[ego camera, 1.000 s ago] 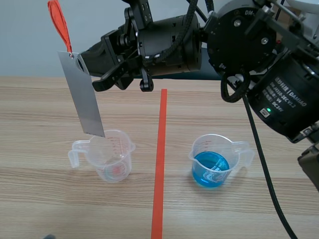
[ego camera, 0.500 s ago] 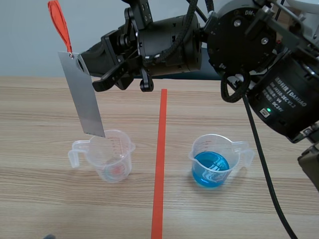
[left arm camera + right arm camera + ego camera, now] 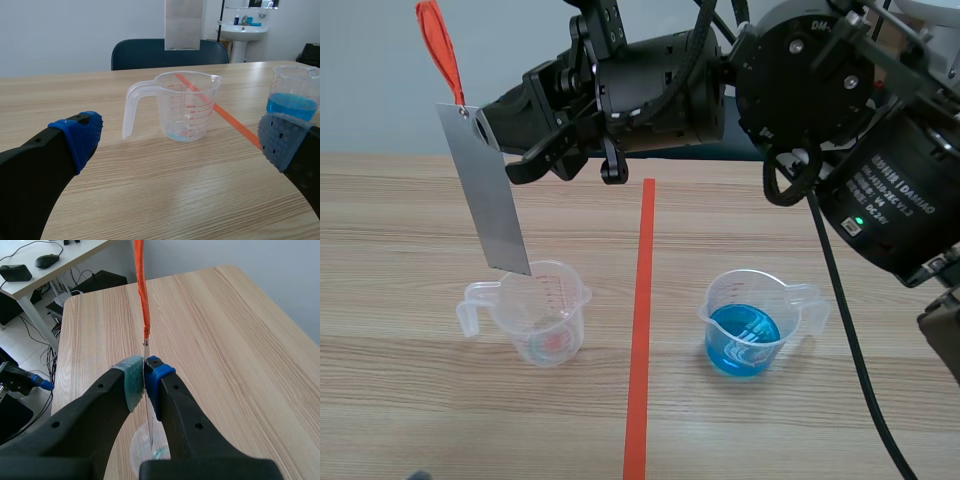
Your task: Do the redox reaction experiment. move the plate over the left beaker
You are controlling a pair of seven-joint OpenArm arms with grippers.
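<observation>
The plate (image 3: 486, 190), pinched near its top by the right gripper (image 3: 144, 380), hangs tilted over the left beaker (image 3: 535, 312); the left gripper (image 3: 180, 141) rests wide open, facing that beaker.

I note the plate (image 3: 490, 200), a flat grey metal strip with an orange-red ribbon (image 3: 440, 45) through its top hole. It hangs tilted above the left beaker (image 3: 535, 310), its lower edge just clear of the rim. The left beaker is clear plastic with red graduations and a handle; it stands upright, nearly empty.
</observation>
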